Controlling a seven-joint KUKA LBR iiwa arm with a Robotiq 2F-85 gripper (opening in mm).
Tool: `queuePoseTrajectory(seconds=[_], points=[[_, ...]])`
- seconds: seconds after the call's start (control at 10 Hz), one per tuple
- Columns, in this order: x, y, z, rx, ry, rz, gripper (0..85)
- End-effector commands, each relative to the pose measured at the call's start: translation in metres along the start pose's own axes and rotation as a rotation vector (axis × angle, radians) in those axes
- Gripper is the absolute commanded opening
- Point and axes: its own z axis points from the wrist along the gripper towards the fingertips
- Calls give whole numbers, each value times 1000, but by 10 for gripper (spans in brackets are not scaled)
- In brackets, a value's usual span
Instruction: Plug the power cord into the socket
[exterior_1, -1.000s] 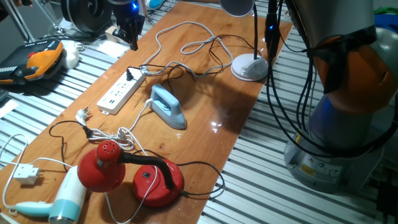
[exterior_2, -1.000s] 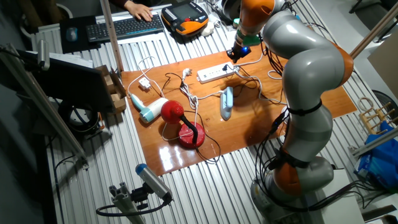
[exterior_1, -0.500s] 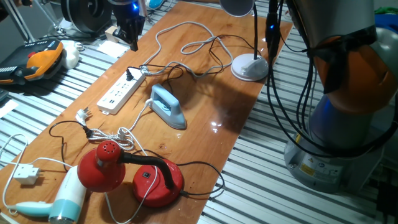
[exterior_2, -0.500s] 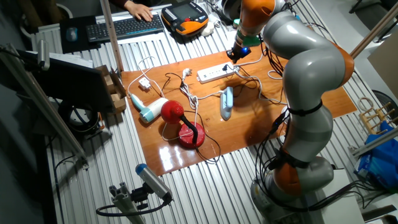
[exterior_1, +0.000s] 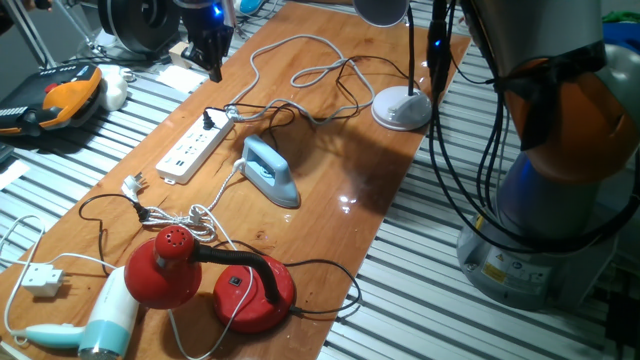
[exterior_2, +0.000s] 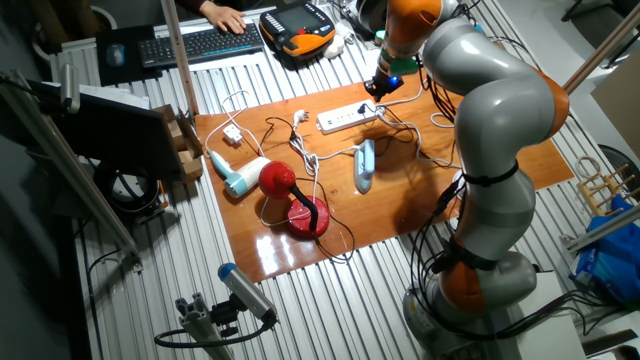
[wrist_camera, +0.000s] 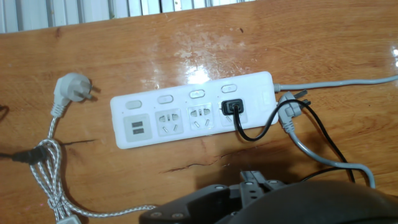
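Table (exterior_1: 330, 215): wooden top, carries everything. Arm (exterior_2: 480, 120) reaches over the far edge above the socket. Socket (wrist_camera: 193, 116) lies flat on the table, long side across the hand view. Gripper (exterior_1: 210, 45) hangs above and just beyond the socket's end, holding nothing visible; jaws are shut. Iron (exterior_1: 270, 170) sits near the socket. Power cord (wrist_camera: 249, 127): black plug seated in the outlet nearest the socket's cable end, cord looping off past that end. A loose grey plug (wrist_camera: 287, 109) lies just beside that end.
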Motion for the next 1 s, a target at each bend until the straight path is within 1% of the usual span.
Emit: queuePoseTrajectory(seconds=[0.0, 0.3, 0.4, 0.6, 0.7, 0.8, 0.9], points=[[0, 0, 0, 0, 0, 0, 0], [0, 0, 0, -2, -1, -3, 0], [0, 0, 0, 15, -6, -1, 0], [0, 0, 0, 44, -12, -42, 0], [0, 0, 0, 27, -15, -78, 0], [0, 0, 0, 21, -10, -118, 0], [0, 0, 0, 15, 0, -128, 0]])
